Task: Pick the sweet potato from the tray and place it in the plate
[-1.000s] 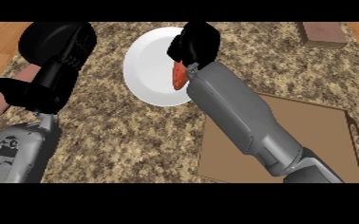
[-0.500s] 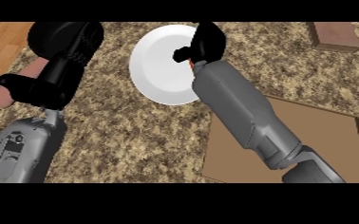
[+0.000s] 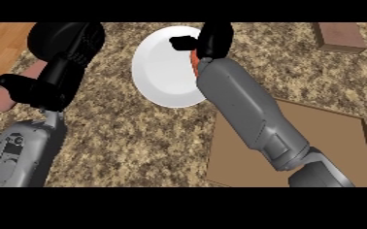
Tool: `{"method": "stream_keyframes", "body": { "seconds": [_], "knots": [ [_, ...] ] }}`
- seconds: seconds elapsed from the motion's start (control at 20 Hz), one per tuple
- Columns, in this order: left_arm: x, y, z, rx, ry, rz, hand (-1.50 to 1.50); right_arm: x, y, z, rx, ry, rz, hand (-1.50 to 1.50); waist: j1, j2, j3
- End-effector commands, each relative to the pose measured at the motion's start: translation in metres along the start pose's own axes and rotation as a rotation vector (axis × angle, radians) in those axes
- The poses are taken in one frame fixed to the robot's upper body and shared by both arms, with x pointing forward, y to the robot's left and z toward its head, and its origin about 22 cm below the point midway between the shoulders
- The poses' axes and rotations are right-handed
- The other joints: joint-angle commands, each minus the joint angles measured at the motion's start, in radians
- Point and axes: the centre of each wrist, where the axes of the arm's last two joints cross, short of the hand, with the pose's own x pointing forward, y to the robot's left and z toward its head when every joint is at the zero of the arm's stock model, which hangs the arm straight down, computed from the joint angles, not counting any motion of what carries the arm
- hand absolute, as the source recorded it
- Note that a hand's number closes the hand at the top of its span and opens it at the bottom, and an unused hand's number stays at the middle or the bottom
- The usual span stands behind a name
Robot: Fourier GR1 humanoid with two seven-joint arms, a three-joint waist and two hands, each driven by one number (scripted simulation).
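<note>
You're looking steeply down on a table (image 3: 143,140) w/ a speckled brown-and-tan stone top; a strip of wood flooring (image 3: 14,36) shows at the far left edge, well left of the plate (image 3: 161,73). The plate is white, round, and sits on the stone near the top centre. The tray (image 3: 323,136), a flat brown board, lies below and to the right of the plate, its near corner just beside the plate's lower right rim. A small brown block (image 3: 341,36) sits well right of the plate, at the top edge. Your right hand (image 3: 211,39) is over the plate's right rim, forearm crossing tray and rim. Its fingers (image 3: 183,41) are opening to let go of the sweet potato (image 3: 193,60); only an orange sliver of it shows, tucked under the hand and against the wrist, over the plate's right side. Can't tell if it's touching the plate yet. Your left hand (image 3: 68,41) sits left of the plate, apart from it, fingers curled in, nothing in them.
</note>
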Motion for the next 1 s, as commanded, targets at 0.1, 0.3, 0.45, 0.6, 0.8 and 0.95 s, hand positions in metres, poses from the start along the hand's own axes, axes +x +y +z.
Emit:
{"method": "stream_keyframes", "body": {
  "seconds": [0.1,0.3,0.45,0.6,0.8,0.95],
  "knots": [
    [-0.014,0.012,0.001,0.044,0.031,-0.007,0.0,0.01,-0.003,0.001,-0.097,0.024,-0.2,-1.5,-0.052,-0.013,-0.001],
    [-0.005,0.018,0.013,0.069,0.047,-0.008,0.0,-0.033,0.001,0.015,-0.115,0.056,-0.223,-1.5,-0.084,-0.03,0.0],
    [-0.015,0.043,0.03,0.115,0.064,-0.025,0.0,-0.035,-0.01,0.017,-0.101,0.034,-0.296,-1.5,-0.121,-0.037,0.0],
    [-0.012,0.03,0.027,0.115,0.052,-0.01,0.0,-0.07,-0.012,0.032,-0.106,0.015,-0.298,-1.5,-0.126,-0.035,0.0],
    [-0.015,0.029,0.029,0.118,0.074,-0.011,0.0,-0.082,-0.036,0.033,-0.061,-0.046,-0.271,-1.5,-0.142,-0.041,-0.001],
    [-0.013,0.038,0.033,0.134,0.075,-0.032,0.0,-0.078,-0.057,0.044,-0.049,-0.032,-0.272,-1.5,-0.152,-0.045,-0.002]
  ]
}}
